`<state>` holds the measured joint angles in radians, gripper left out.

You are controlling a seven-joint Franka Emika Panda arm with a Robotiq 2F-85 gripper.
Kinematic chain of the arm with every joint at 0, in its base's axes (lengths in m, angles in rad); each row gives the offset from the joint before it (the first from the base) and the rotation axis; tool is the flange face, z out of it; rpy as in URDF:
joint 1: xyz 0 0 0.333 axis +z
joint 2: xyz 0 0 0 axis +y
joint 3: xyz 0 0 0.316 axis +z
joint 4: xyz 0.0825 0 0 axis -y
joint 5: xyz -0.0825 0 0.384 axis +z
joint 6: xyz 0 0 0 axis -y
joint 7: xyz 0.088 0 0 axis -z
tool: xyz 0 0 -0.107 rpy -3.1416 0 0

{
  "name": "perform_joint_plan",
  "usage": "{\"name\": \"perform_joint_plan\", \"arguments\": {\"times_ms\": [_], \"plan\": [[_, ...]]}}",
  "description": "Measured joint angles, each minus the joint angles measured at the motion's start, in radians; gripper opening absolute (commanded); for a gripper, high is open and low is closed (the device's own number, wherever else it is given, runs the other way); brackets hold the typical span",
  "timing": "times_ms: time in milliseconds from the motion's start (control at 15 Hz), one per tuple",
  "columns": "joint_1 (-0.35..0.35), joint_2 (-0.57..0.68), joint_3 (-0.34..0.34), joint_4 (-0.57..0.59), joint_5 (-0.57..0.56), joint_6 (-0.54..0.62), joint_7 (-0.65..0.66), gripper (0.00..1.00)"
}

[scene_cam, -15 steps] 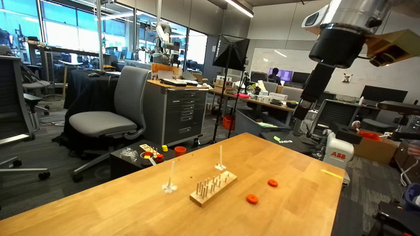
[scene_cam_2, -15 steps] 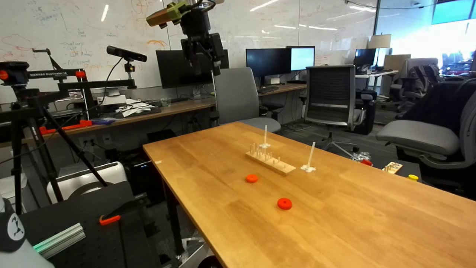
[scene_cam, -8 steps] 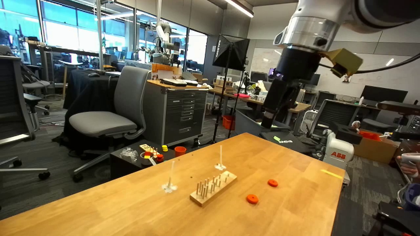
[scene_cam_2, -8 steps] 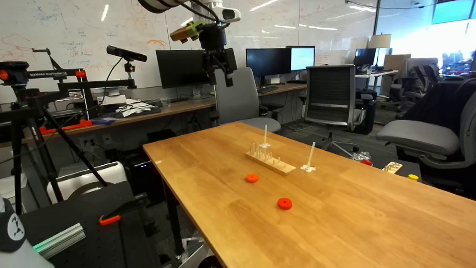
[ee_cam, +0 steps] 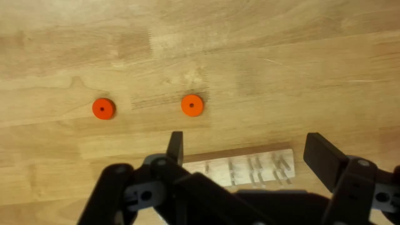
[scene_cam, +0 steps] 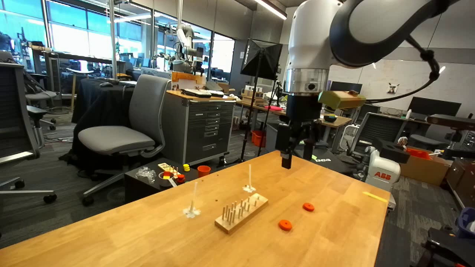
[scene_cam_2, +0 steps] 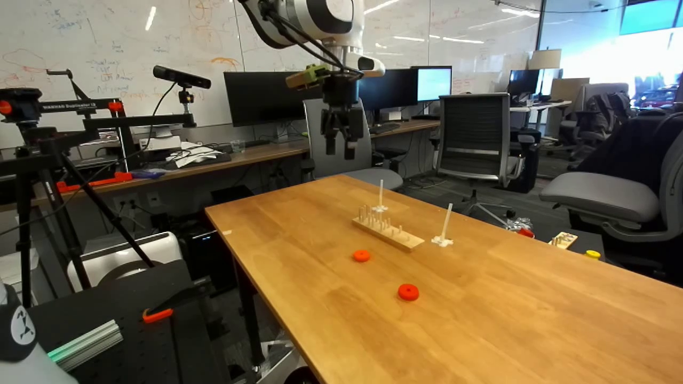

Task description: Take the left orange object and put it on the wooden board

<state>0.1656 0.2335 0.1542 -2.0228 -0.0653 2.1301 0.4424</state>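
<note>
My gripper [scene_cam_2: 340, 150] now hangs lower and nearer the board [scene_cam_2: 385, 233], jaws spread and unloaded; I judge the approach to the orange discs [scene_cam_2: 361, 256] near the board underway.

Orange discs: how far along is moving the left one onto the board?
Done: nothing visible; both orange discs lie on the table. In hand: nothing; the open gripper hangs empty above the table. To do: picking up and placing; the pegged board bears no disc.

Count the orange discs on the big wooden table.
2: in both exterior views, the left disc lies nearer the pegged board, the right disc farther from it. None seems hidden.
</note>
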Motion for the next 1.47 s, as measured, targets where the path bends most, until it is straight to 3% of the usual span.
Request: {"name": "perform_joint_plan", "arguments": {"times_ms": [400, 933, 1467], "plan": [[-0.019, 0.073, -0.081, 0.055, 0.012, -0.017, -0.001, 1.0], [-0.011, 0.093, -0.082, 0.063, 0.014, -0.015, -0.001, 1.0], [-0.005, 0.207, -0.088, 0.083, 0.03, 0.028, -0.002, 1.0]]}}
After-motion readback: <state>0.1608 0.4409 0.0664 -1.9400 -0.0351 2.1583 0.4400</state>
